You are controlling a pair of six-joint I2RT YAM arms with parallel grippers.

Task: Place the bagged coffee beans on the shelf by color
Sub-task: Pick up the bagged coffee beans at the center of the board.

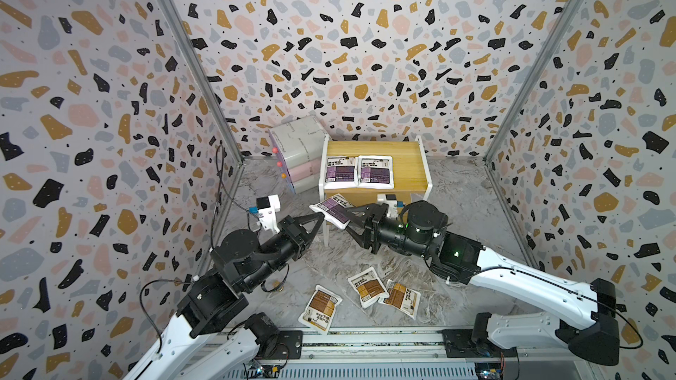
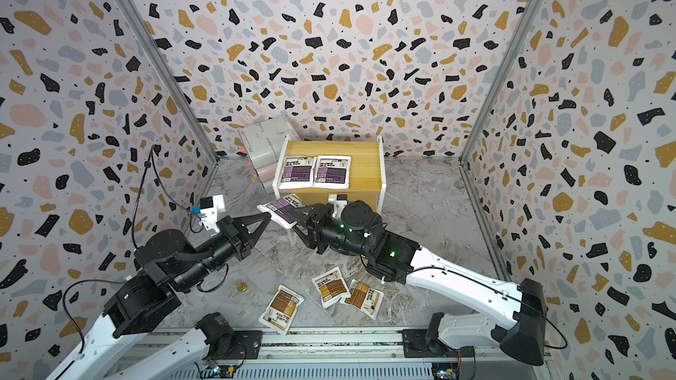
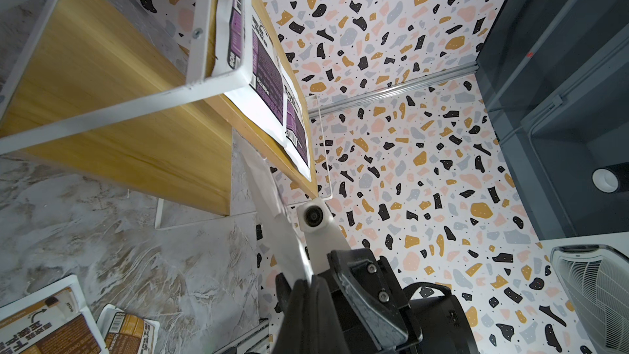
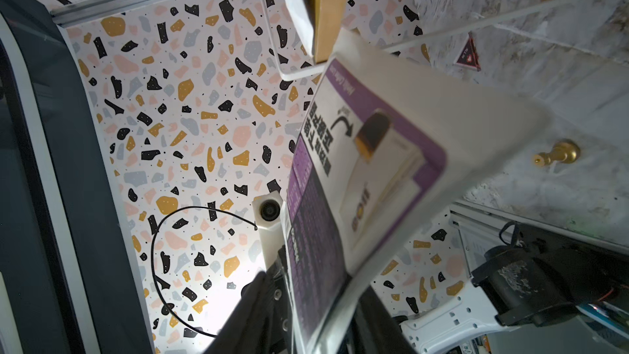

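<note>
Pouch point(image 1: 330, 207), purple-labelled, is held in the air just before the shelf point(image 1: 409, 166), pinched at one edge by the clenched left end effector point(image 1: 322, 215); it is straddled by the right end effector point(image 1: 347, 218), whose grip cannot be told.

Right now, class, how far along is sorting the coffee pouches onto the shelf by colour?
Done: two purple pouches lie side by side on the top board of the shelf. In hand: the third purple pouch hangs in front of it, pinched at one edge by the left jaws, the right jaws around its other end. Left: three brown pouches on the table.
</note>
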